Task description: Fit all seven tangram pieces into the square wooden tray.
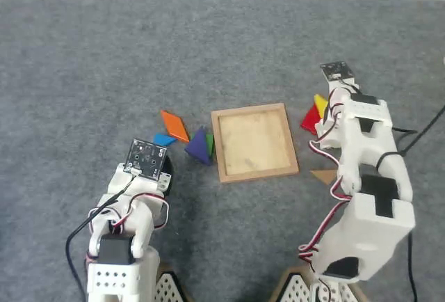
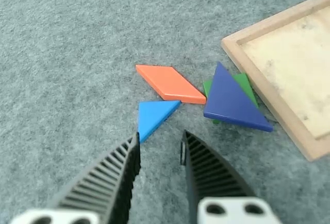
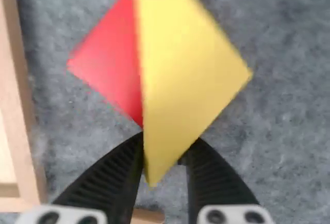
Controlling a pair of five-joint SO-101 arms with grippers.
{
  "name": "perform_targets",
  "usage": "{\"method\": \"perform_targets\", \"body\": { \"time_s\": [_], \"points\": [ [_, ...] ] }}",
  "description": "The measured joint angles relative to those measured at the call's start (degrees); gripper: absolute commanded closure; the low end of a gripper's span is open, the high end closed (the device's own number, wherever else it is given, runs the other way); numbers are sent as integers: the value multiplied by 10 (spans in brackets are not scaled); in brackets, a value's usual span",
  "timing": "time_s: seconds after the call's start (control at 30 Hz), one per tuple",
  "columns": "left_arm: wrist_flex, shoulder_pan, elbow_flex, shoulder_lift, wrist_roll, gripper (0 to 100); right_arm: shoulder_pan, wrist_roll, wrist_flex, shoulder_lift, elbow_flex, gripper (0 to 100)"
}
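Observation:
The square wooden tray point(image 1: 254, 142) lies in the middle of the grey mat with nothing in it. My right gripper point(image 3: 162, 149) is closing on a yellow triangle point(image 3: 180, 79), tilted over a red piece point(image 3: 111, 77) just right of the tray point(image 3: 15, 105). In the high view the yellow triangle point(image 1: 320, 102) and the red piece point(image 1: 309, 117) sit by that arm. My left gripper point(image 2: 160, 144) stands open just short of a small blue triangle point(image 2: 154, 116). Past it lie an orange parallelogram point(image 2: 170, 83) and a dark blue triangle point(image 2: 232, 102) resting on a green piece point(image 2: 243, 83).
A tan wooden triangle point(image 1: 323, 175) lies on the mat by the tray's near right corner, beside the middle of the right arm. The left-hand pieces cluster against the tray's left rim point(image 2: 268, 48). Open mat stretches behind the tray and to the far left.

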Motion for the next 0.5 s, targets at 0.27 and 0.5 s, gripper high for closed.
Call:
{"method": "perform_targets", "body": {
  "time_s": [0.27, 0.5],
  "points": [
    [0, 0, 0, 0, 0, 870, 0, -14, 0, 0, 0, 990],
    [0, 0, 0, 0, 0, 870, -4, -40, 40, -76, 1, 988]
  ]
}}
